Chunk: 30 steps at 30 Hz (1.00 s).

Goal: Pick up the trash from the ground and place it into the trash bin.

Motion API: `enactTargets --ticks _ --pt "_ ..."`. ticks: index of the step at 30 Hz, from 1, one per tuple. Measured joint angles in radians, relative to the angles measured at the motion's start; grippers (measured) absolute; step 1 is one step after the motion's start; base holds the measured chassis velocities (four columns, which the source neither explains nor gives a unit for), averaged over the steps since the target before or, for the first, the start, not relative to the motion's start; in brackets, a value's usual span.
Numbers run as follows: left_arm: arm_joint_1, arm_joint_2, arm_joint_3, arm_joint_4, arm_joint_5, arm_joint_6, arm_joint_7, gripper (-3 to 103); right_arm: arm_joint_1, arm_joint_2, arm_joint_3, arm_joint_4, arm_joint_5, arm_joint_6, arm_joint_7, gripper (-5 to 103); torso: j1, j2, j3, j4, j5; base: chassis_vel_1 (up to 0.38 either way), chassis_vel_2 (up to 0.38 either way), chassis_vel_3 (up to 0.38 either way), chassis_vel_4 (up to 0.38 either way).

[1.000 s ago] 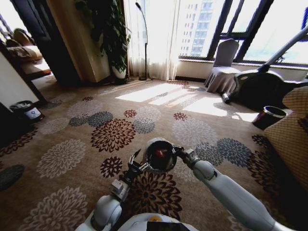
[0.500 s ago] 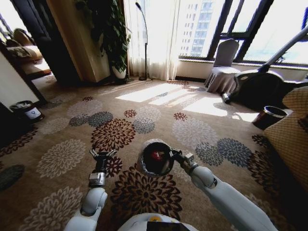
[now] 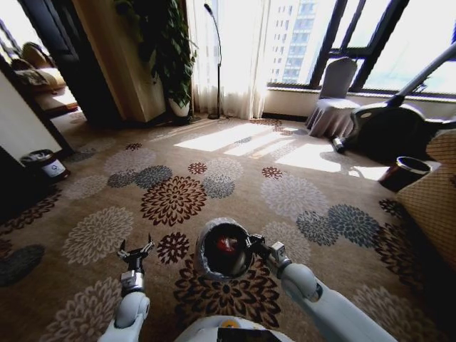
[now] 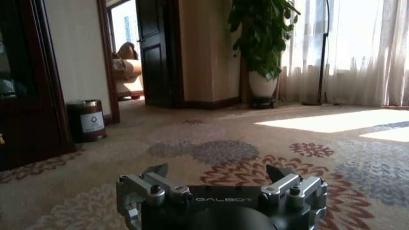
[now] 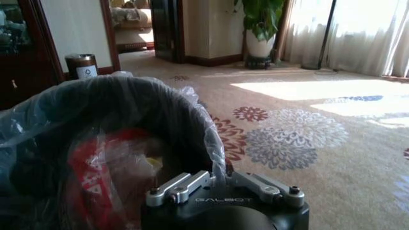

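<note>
Over the near carpet point(image 3: 100, 235), the right hand point(image 3: 251, 244) pinches the rim of the bin point(image 3: 222, 249), trash point(image 3: 226, 244) inside. The left hand point(image 3: 135, 252) hangs spread, empty. Likely searching; next needs another litter piece located.

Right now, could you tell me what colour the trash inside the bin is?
Mostly red trash, best seen in the right wrist view.

The floor point(image 3: 235, 153) is covered by a beige carpet patterned with large brown, grey and cream flowers. On it are seen a potted plant point(image 3: 174, 57) and floor lamp point(image 3: 214, 64) by the curtains, a covered chair point(image 3: 331, 100), a brown pot point(image 3: 402, 173), and a small bin point(image 3: 46, 165) beside dark furniture.
</note>
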Motion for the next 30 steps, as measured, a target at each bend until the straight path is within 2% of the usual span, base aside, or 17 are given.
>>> enactTargets --ticks 6,13,22,25,26,30 --pt "-0.006 -0.002 0.022 -0.078 -0.099 0.057 0.021 100 -0.043 0.025 0.032 0.046 0.01 0.021 0.008 1 0.0 0.0 0.0 0.0 0.0 0.138 0.121 -0.11 -0.084" --pt "-0.019 0.014 0.041 -0.093 -0.123 0.072 0.04 100 -0.113 0.046 0.075 0.089 0.005 0.037 0.009 1 0.0 0.0 0.0 -0.0008 0.0004 0.0 -0.069 -0.014 0.047" --pt "-0.039 0.033 0.079 -0.071 -0.125 0.074 0.052 100 -0.182 0.076 0.158 0.107 0.002 0.042 0.004 1 0.0 0.0 0.0 -0.0003 0.0004 0.147 -0.125 -0.142 0.13" --pt "-0.051 0.035 0.096 -0.068 -0.106 0.076 0.061 100 -0.213 0.108 0.211 0.094 -0.004 0.05 -0.007 1 0.0 0.0 0.0 -0.0007 0.0001 0.237 -0.247 -0.259 0.219" --pt "-0.042 0.037 0.097 -0.085 -0.101 0.087 0.065 100 -0.22 0.139 0.238 0.082 -0.01 0.064 -0.013 1 0.0 0.0 0.0 -0.0008 0.0004 0.225 -0.271 -0.285 0.275" --pt "-0.012 0.039 0.096 -0.114 -0.064 0.094 0.071 100 -0.226 0.166 0.253 0.068 -0.014 0.106 -0.035 1 0.0 0.0 0.0 -0.0007 0.0001 0.258 -0.278 -0.285 0.289"
